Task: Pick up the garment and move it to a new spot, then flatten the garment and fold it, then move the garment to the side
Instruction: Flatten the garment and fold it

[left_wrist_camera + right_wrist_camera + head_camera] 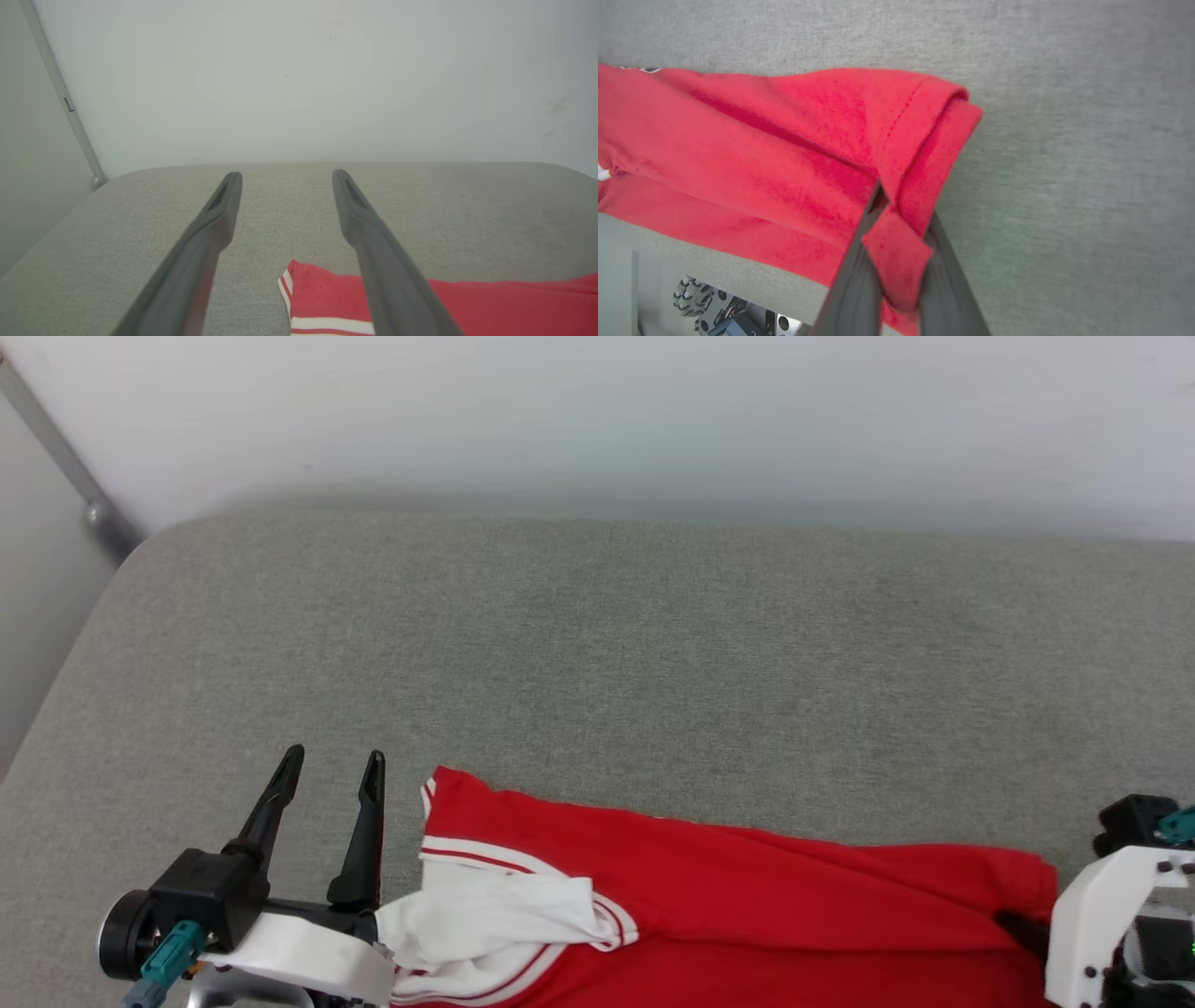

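The garment (728, 887) is a red jersey with white sleeves and striped trim, lying along the near edge of the grey cushion. Its white sleeve (485, 915) is bunched at the left end. My left gripper (331, 767) stands open just left of the garment, nothing between its fingers; in the left wrist view the garment's striped corner (317, 298) lies below the open left gripper (287, 175). My right gripper (885, 186) is shut on the garment's (784, 154) hemmed right corner, with red cloth pinched between the fingers. The right wrist housing (1111, 915) sits at the garment's right end.
The grey cushion (653, 653) stretches far beyond the garment up to a pale wall (597, 411). A metal pole (65, 467) runs along the wall at the far left. The cushion's near edge and some robot base parts (719, 312) show in the right wrist view.
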